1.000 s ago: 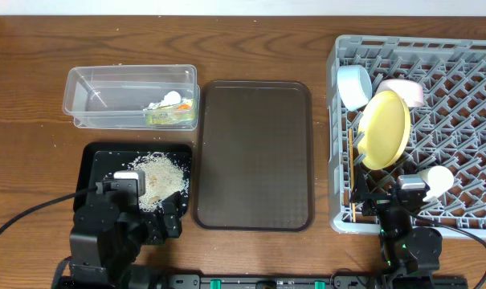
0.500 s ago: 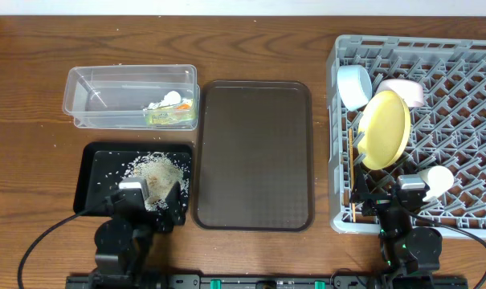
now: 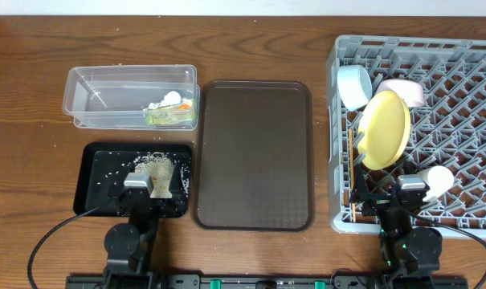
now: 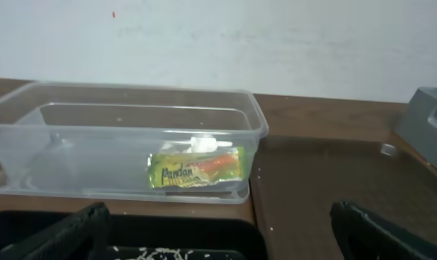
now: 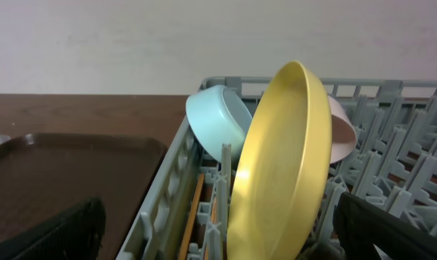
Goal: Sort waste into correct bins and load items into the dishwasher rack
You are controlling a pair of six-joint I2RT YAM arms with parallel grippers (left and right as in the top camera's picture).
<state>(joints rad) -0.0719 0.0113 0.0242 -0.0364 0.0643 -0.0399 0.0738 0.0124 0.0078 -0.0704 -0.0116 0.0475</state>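
Twice check the sort before calling it done!
Spot snack wrapper [image 4: 196, 167] and tissue [image 4: 201, 144] inside the clear tub [image 4: 131, 131], rice [image 3: 161, 168] piled in the black tray [image 3: 94, 160]; count yellow plate [image 5: 283, 159], blue bowl [image 5: 214, 119], white bowl [image 3: 403, 91], cup [image 3: 438, 181] and chopsticks [image 5: 191, 217] lodged in the rack [image 3: 467, 48]. Scan the table [image 3: 34, 48] for stray grains. Note left gripper [image 4: 222, 235] and right gripper [image 5: 218, 231] both splayed wide, holding nothing.

Dark brown serving tray [image 3: 254, 152] flat on the middle of the wooden table [image 3: 26, 160], white wall [image 4: 276, 43] behind.
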